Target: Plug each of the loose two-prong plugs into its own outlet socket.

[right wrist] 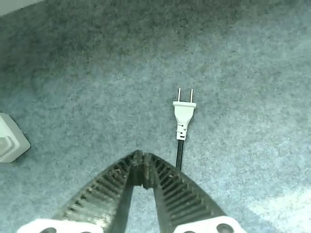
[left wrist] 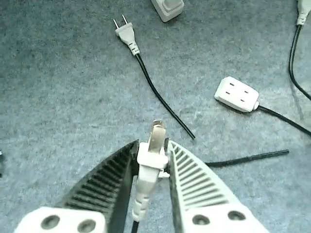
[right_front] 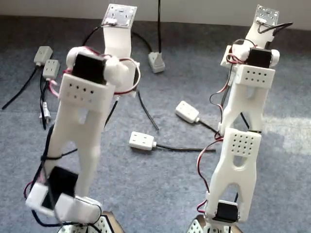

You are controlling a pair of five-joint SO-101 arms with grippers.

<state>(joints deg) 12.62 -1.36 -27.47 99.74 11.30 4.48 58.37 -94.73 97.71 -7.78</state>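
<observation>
My left gripper point(left wrist: 151, 149) is shut on a white two-prong plug point(left wrist: 147, 170), prongs pointing away from the wrist, raised over the grey carpet. Beyond it lie a white outlet socket point(left wrist: 236, 94) on a black cord and a loose white plug point(left wrist: 125, 33). My right gripper point(right wrist: 143, 162) is shut with nothing in it, well above the carpet. Another loose white plug point(right wrist: 184, 112) lies close past its fingertips, slightly to one side, prongs pointing away. In the high view two white outlet sockets point(right_front: 142, 141) point(right_front: 187, 111) lie between the arms.
Further sockets lie at the back centre point(right_front: 156, 62) and far left point(right_front: 43, 55) point(right_front: 50, 69). Black cords point(right_front: 146, 109) cross the carpet between the arms. A socket's corner point(right wrist: 9, 138) shows at the right wrist view's edge. Another socket point(left wrist: 167, 7) lies beyond the loose plug in the left wrist view.
</observation>
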